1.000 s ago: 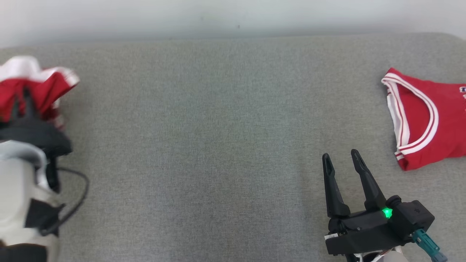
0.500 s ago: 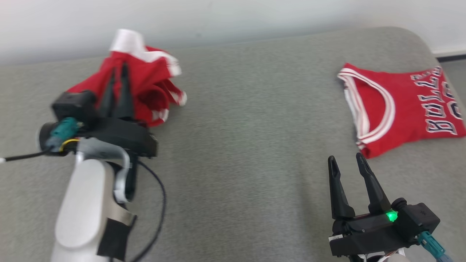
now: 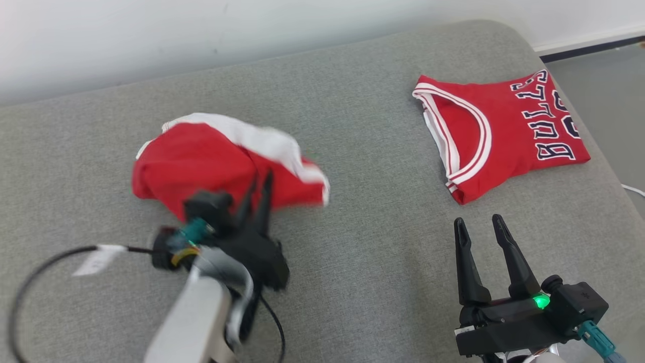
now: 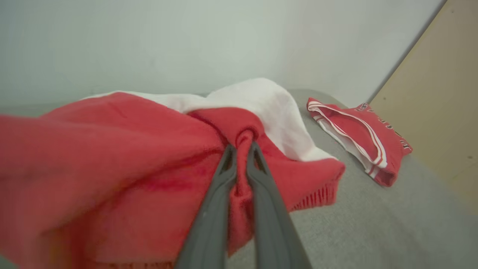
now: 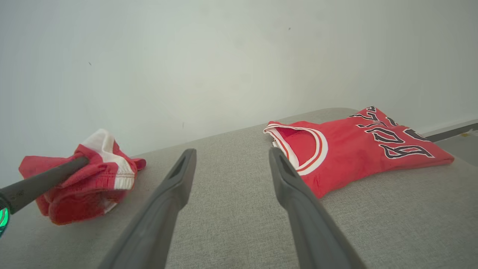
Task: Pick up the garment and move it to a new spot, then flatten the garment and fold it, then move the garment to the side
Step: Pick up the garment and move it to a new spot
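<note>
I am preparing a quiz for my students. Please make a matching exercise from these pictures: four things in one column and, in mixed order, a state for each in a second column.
Column one:
1. left gripper
2. right gripper
3. garment
4. jersey

Column two:
a. open, holding nothing
b. lies flat, shows letters
c. shut on red cloth
d. bunched up, red and white

Pairs: 1-c, 2-a, 3-d, 4-b

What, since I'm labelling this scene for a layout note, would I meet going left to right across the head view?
white cable tag → bunched red garment → folded red Bulls jersey → floor past the couch edge
</note>
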`<state>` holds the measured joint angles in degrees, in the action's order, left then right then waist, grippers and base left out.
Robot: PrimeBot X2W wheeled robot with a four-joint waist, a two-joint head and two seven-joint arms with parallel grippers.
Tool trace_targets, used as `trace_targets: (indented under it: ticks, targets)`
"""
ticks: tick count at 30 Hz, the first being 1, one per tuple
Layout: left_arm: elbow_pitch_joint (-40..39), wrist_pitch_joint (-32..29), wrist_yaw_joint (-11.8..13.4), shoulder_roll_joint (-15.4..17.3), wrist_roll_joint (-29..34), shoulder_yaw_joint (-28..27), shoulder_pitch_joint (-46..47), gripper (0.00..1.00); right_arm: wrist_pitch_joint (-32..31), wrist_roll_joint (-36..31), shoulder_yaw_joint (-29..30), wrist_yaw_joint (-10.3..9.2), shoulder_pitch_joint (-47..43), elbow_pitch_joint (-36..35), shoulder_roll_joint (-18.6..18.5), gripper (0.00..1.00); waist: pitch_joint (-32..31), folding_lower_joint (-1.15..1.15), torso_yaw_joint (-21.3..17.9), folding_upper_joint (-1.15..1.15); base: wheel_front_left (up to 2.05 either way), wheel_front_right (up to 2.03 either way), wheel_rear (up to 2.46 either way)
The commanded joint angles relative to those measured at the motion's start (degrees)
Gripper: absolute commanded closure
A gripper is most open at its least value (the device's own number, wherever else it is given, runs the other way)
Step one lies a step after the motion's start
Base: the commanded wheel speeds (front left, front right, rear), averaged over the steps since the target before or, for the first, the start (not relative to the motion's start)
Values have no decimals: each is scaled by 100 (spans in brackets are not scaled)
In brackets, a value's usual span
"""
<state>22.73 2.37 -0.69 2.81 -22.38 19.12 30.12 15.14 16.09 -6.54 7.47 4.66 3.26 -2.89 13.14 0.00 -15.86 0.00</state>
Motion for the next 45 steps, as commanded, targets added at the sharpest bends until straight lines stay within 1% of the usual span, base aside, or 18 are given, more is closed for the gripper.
trace_targets:
  ticks: [1,2,3,5,10,11,12,17,20,22,26,28,33,37,39,41,43,45]
  targets:
    - [173,62,-1,11,-41,212,-133,100,3,24,-11,3,3,25,1,0,4,0,-27,0,0,0,0]
    - [260,101,-4,12,-151,335,-178,100,3,27,-10,3,6,31,2,0,-1,0,-29,0,0,0,0]
    - [260,101,-4,12,-151,335,-178,100,3,27,-10,3,6,31,2,0,-1,0,-29,0,0,0,0]
    - [442,176,-13,13,-321,635,-276,100,3,15,2,3,-11,40,1,0,-24,0,-19,0,0,0,0]
    - [873,384,76,13,-651,1231,-267,100,3,-54,17,3,-54,64,2,0,-79,0,56,0,0,0,0]
    - [946,444,102,12,-710,1320,-228,63,4,-61,14,3,-57,66,1,0,-92,0,75,0,0,0,0]
    - [1011,529,117,8,-740,1409,-181,0,3,-71,23,3,-61,68,0,0,-114,0,99,0,0,0,0]
    - [1118,957,165,11,-765,1736,-36,0,3,-81,32,3,-132,76,1,0,-282,0,217,0,0,0,0]
    - [1029,1137,256,14,-798,1733,-19,0,4,-95,56,3,-162,72,0,0,-413,0,285,0,0,0,0]
    - [947,1212,333,33,-699,1676,-35,0,3,-110,90,3,-224,72,1,0,-512,0,343,0,0,0,0]
    - [592,1278,518,333,-575,1369,-386,0,3,-167,198,3,-331,80,2,0,-727,0,492,0,0,0,0]
    - [258,1284,617,520,-388,1168,-522,0,3,-179,260,3,-374,81,2,0,-793,0,563,0,0,0,0]
    - [-451,1277,740,970,-13,682,-1152,0,3,-212,359,3,-486,88,1,0,-929,0,711,0,0,0,0]
    - [-843,1278,790,1154,106,213,-1659,0,3,-199,428,3,-505,80,-1,0,-994,0,794,0,0,0,0]
    - [-1038,1277,802,1188,130,-31,-1933,0,3,-188,461,3,-554,69,1,0,-1011,0,834,0,0,0,0]
    - [-1259,1277,758,1183,246,-269,-2154,0,4,-186,507,3,-596,60,1,0,-1023,0,889,0,0,0,0]
    - [-1435,1278,737,1095,346,-547,-2417,0,4,-197,523,3,-619,76,1,0,-1031,0,940,0,0,0,0]
    - [-1657,1278,733,921,434,-798,-2673,0,3,-213,536,3,-638,84,0,0,-1040,0,990,0,0,0,0]
